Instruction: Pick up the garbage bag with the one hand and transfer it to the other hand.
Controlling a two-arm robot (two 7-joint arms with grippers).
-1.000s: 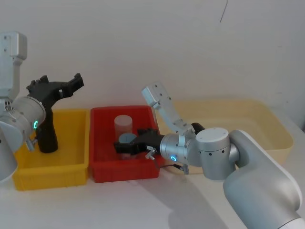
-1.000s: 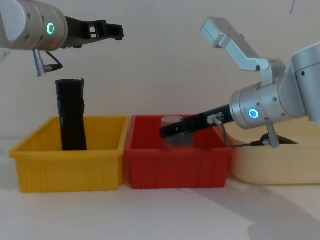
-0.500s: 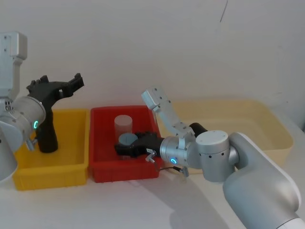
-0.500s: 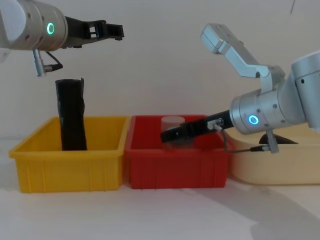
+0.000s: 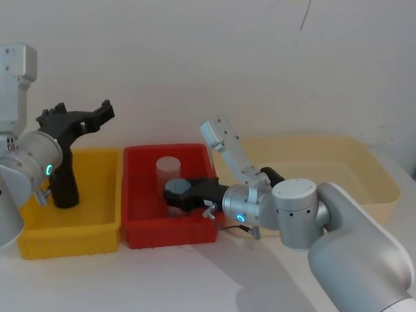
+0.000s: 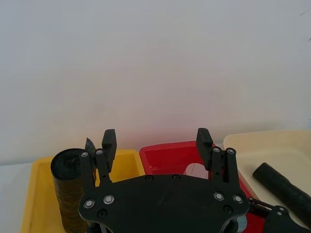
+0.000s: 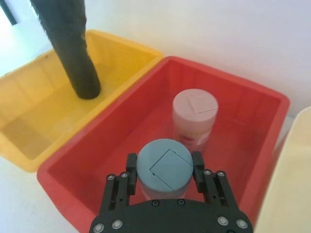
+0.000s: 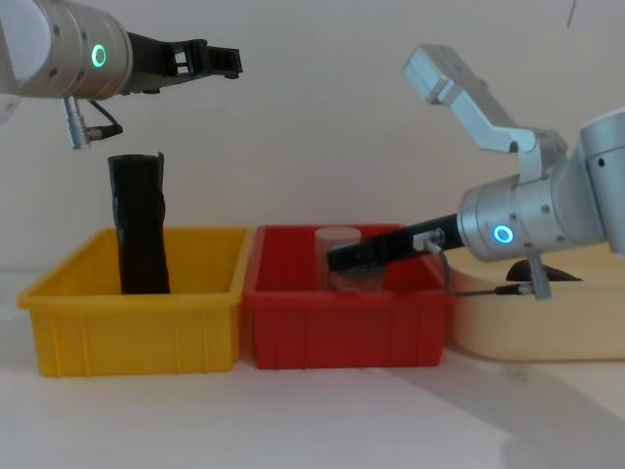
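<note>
My right tool (image 7: pixel 165 182) straddles the blue-capped jar (image 7: pixel 164 165) in the red bin (image 5: pixel 140 234), closed on its lid; it grips the jar, not the garbage bag (image 6: pixel 282 187).

Silver-grey robot arms ending in slim black grippers.
Each thick round wrist carries a glowing ring light, green on the left and blue on the right; the left gripper (image 8: pixel 210 59) and right gripper (image 8: pixel 342 259) have flat black bodies studded with small silver screws, and a thin cable loops beneath the right wrist.
</note>
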